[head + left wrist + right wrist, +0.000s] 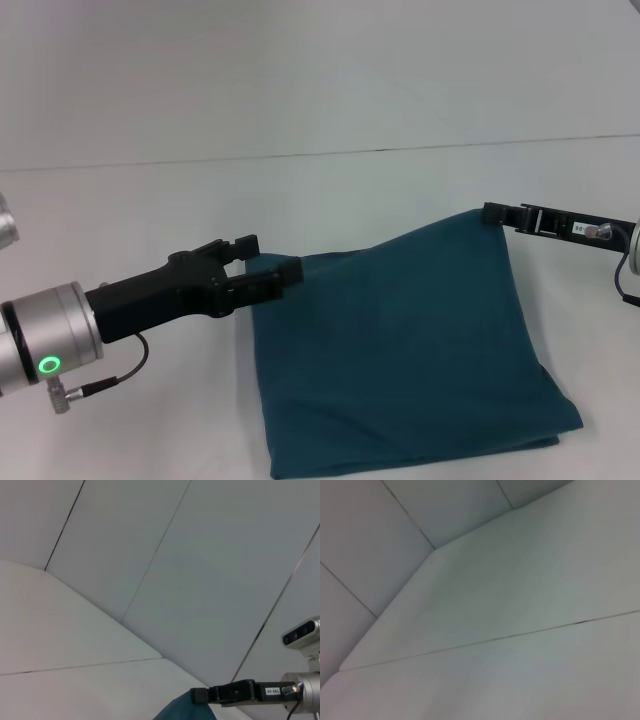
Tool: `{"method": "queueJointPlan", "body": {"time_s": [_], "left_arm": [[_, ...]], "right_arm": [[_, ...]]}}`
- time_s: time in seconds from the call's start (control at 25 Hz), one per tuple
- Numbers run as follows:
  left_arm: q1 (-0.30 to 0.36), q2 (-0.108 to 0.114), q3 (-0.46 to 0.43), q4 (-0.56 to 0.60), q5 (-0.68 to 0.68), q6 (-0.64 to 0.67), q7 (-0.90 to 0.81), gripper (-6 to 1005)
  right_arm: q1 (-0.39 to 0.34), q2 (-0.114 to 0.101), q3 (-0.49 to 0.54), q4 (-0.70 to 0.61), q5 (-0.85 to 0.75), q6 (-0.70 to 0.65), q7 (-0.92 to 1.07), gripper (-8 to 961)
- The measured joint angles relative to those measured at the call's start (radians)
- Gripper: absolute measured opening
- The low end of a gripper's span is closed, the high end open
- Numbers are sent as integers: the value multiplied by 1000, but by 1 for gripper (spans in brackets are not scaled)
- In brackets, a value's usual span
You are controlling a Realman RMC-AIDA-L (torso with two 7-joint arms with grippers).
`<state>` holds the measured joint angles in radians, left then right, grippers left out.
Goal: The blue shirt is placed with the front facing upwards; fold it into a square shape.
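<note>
Fingers: only the right gripper pinches the far edge of the blue shirt (400, 350), at the upper right corner, lifting it off the white table (150, 210).
Shirt, near edge: the folded bulk lies on the table at the front of the head view, its lower layers bunched at the right corner.
Left gripper (285, 272): fingers open over the shirt's left corner, above the table.
Right gripper (494, 213): farther back and lower, fingers closed on the right corner; the left wrist view shows it (199, 695) with a point of teal cloth at its tip.
Cloth between: stretched in a slanted sheet, right side higher than left; no lettering shows.
Right wrist view: only bare table and wall.
Risk: the one hold looks to be a thin bite at a corner. Too much height or pull could slip the corner free, or drag the resting layers and skew the square.
</note>
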<state>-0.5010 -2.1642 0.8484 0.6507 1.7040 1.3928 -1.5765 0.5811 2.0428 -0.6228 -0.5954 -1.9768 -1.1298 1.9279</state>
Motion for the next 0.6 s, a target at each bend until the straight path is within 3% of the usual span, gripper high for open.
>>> {"method": "queueJointPlan", "body": {"time_s": [0.6], "left_arm": [[-10, 0, 3, -8, 1, -2, 1, 964]], "right_arm": [[-7, 11, -2, 25, -2, 107, -12, 48]]}}
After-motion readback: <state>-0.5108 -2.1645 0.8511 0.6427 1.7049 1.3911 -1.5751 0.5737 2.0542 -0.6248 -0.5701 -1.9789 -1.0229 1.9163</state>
